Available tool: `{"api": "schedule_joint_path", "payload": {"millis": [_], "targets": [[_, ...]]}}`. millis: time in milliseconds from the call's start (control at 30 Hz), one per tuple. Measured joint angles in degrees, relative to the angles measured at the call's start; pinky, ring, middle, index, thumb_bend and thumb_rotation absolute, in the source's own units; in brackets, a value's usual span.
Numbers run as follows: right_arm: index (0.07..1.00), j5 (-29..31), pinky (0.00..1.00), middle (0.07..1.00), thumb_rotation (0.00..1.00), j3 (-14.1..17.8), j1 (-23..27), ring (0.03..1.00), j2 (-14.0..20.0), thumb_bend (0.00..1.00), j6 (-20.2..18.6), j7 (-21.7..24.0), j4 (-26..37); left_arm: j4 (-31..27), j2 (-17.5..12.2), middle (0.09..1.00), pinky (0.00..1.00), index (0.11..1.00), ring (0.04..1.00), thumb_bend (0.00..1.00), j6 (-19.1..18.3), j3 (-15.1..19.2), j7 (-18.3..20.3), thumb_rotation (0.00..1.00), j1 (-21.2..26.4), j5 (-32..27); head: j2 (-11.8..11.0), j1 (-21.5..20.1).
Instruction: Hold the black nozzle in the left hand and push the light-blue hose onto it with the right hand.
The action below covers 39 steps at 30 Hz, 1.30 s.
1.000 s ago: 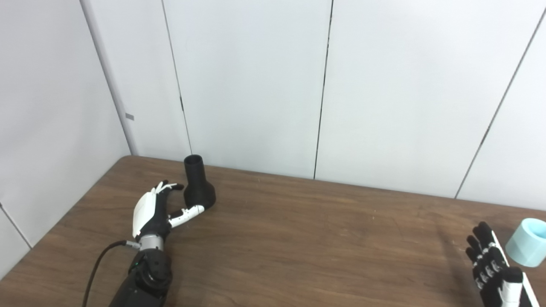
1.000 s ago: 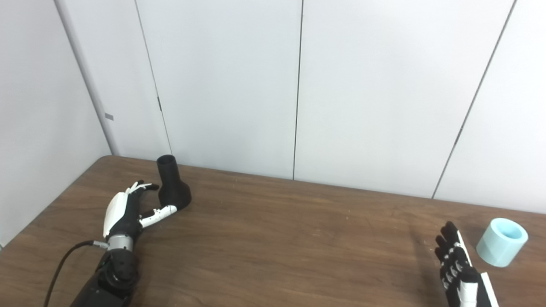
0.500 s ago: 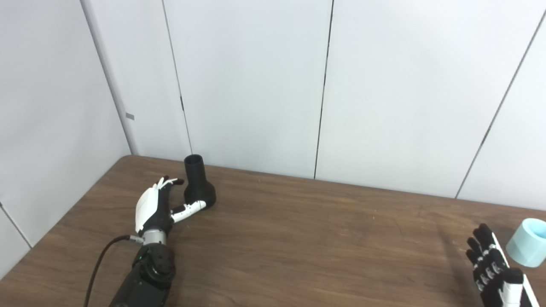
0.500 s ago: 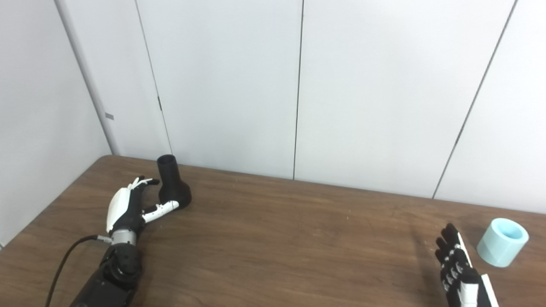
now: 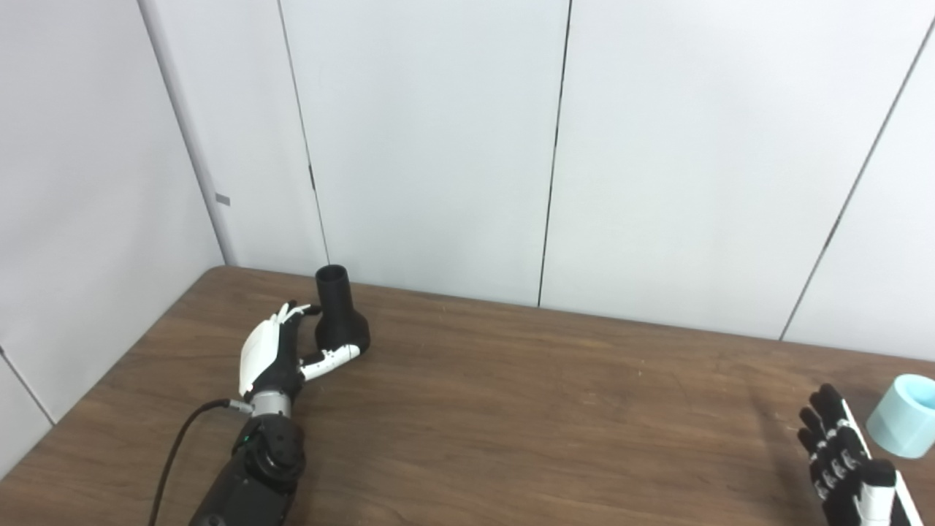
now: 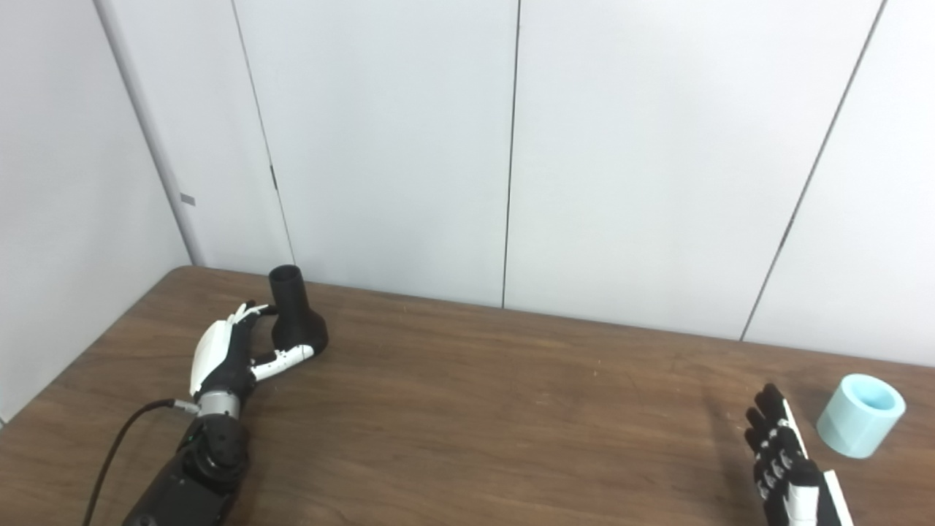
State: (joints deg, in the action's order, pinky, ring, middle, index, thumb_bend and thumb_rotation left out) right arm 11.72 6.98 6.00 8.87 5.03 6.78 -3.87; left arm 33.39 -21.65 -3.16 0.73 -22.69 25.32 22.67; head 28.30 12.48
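Both hands are spread and empty: my left hand (image 5: 274, 354) cups around the upright black nozzle (image 5: 338, 314) at mid-left and could tip it, while the right hand (image 6: 785, 460) waits beside the light-blue hose (image 6: 860, 415) at lower right.

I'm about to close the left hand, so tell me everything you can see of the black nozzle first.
The black nozzle is matte and looks like plastic: a narrow round neck with an open mouth on top, flaring to a wide rounded base. It stands upright on the wooden table near the far left corner, close to the wall. The left hand is open beside it, fingers near the neck and thumb against the base front; whether they actually touch is unclear. It is not lifted.
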Motion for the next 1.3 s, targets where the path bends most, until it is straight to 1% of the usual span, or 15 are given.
{"api": "schedule_joint_path", "payload": {"millis": [167,300,367,567,700,733,767,833,967,1300], "targets": [[1.000,-0.03,1.00,1.000,1.00,-0.05,-0.06,1.000,0.00,0.77,-0.04,0.01,0.08,0.00,-0.01,0.951,1.00,0.664,1.000,1.00,0.30,0.06,0.08,0.51,0.00,-0.14,0.00,-0.09],[1.000,-0.04,1.00,1.000,1.00,-0.08,-0.06,1.000,0.00,0.77,-0.06,0.01,0.08,-0.13,0.01,0.901,1.00,0.607,0.994,1.00,0.86,0.37,-0.01,0.44,-0.07,-0.25,0.00,-0.09],[1.000,-0.05,1.00,1.000,1.00,-0.09,-0.06,1.000,0.00,0.77,-0.07,0.02,0.09,-0.17,0.07,0.886,1.00,0.592,0.982,1.00,1.73,0.67,-0.24,0.42,-0.14,-0.55,0.00,0.00],[1.000,-0.10,1.00,1.000,1.00,-0.15,-0.07,1.000,0.01,0.77,-0.07,0.01,0.11,0.15,0.25,0.853,1.00,0.564,0.955,0.96,3.69,1.30,-2.39,0.35,-0.13,-0.69,0.26,-0.17],[1.000,-0.13,1.00,1.000,1.00,-0.17,-0.12,1.000,0.01,0.77,-0.07,0.02,0.17,0.17,0.51,0.829,1.00,0.542,0.935,0.89,4.43,1.84,-3.34,0.29,-0.11,-0.81,0.35,-0.18],[1.000,-0.13,1.00,1.000,1.00,-0.17,-0.14,1.000,0.01,0.77,-0.07,0.00,0.21,0.17,0.67,0.819,1.00,0.511,0.926,0.67,4.48,2.17,-3.72,0.17,-0.10,-0.94,0.35,-0.18],[1.000,-0.15,1.00,1.000,1.00,-0.17,-0.16,1.000,0.01,0.77,-0.07,0.00,0.23,0.17,0.88,0.813,1.00,0.500,0.922,0.60,4.54,2.50,-3.98,0.13,-0.08,-1.05,0.35,-0.18],[1.000,-0.17,1.00,1.000,1.00,-0.18,-0.20,1.000,0.01,0.77,-0.07,0.00,0.27,0.17,1.33,0.794,1.00,0.489,0.904,0.54,4.93,3.04,-4.43,0.09,-0.04,-1.42,0.44,-0.26],[1.000,-0.22,1.00,1.000,1.00,-0.20,-0.23,1.000,0.01,0.77,-0.07,0.00,0.31,0.21,2.21,0.778,1.00,0.485,0.884,0.52,6.51,3.47,-4.86,0.08,0.23,-2.34,0.44,-0.26],[1.000,-0.23,1.00,1.000,1.00,-0.40,-0.86,1.000,0.01,0.77,-0.08,0.00,1.14,0.11,2.49,0.772,1.00,0.485,0.874,0.52,6.53,3.02,-4.32,0.08,0.34,-2.41,0.97,-0.35]]}}
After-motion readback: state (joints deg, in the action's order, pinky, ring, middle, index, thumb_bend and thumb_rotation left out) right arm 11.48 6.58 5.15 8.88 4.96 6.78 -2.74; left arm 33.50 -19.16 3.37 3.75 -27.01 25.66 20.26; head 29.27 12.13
